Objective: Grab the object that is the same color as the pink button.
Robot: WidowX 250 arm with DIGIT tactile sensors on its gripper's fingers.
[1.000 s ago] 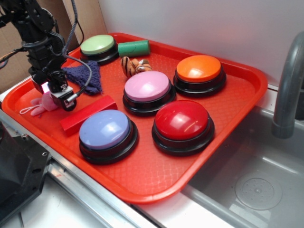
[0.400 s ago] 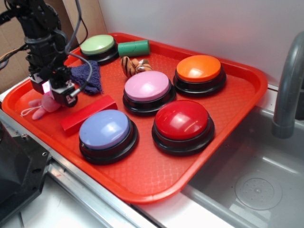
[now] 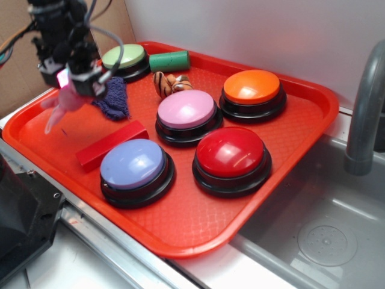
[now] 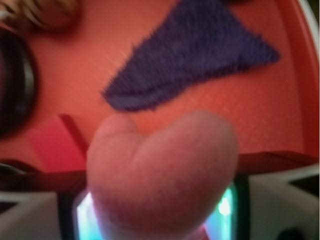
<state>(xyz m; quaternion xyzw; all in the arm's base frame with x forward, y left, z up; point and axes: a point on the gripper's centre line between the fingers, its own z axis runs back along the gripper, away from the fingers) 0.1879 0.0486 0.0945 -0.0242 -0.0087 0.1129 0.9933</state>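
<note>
Now pink toy (image 3: 63, 102) in tool (image 3: 71, 84).

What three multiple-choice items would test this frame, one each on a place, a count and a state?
1. Where does the purple cloth lie?
A. In the sink
B. On the red tray
C. On the orange button

2. How many domed buttons sit on the tray?
A. Three
B. Four
C. Five

3. What state is the pink plush toy in?
A. Held above the tray by the gripper
B. Lying flat by the red block
C. Under the cloth

Answers: 1 B, the cloth rests on the tray floor. 2 C, green, orange, pink, red and lavender. 3 A, it dangles from the closed fingers.
</note>
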